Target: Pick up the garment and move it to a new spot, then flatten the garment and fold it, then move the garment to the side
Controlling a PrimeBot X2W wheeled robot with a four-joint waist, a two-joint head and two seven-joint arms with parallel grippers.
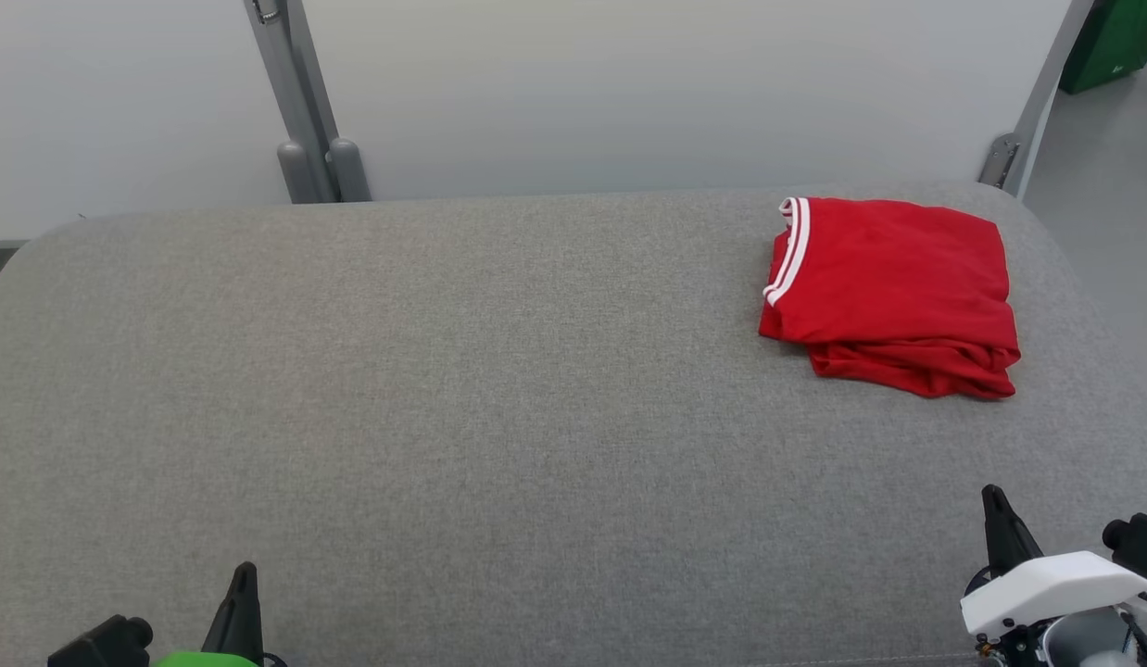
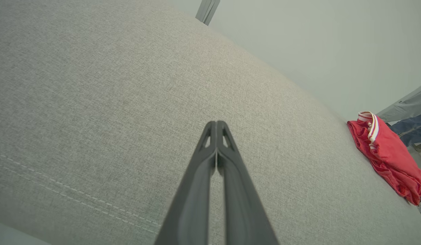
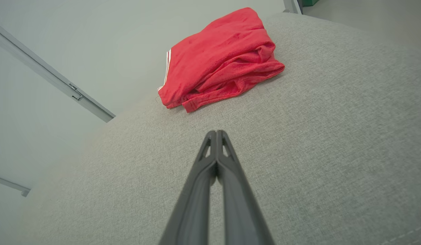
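the grey fabric-covered desk (image 1: 444, 389) takes up most of the head view, with a pale wall (image 1: 629, 93) just behind its far edge and a grey metal post (image 1: 300, 120) standing against that wall at the far left.

the garment (image 1: 893, 292), red with a white-striped trim, lies on the desk at the far right, close to the rounded far-right corner. it sits as a compact folded stack, though its near edge is untidy, with lower layers bunched and poking out from under the top one. judging by this, the fold looks done and the garment already set aside.

the right gripper (image 3: 216, 136) hangs over bare fabric at the near right, well apart from the garment. its fingers are pressed together and it holds nothing. the left gripper (image 2: 216, 127) at the near left is the same: closed tight and empty.

the risk lies in any further handling. the stack is near the desk's curved corner, so a push from a closed gripper could slide it toward the drop. a pinch on only the top layer would likely peel the fold open, since the loose lower layers are not tucked in.
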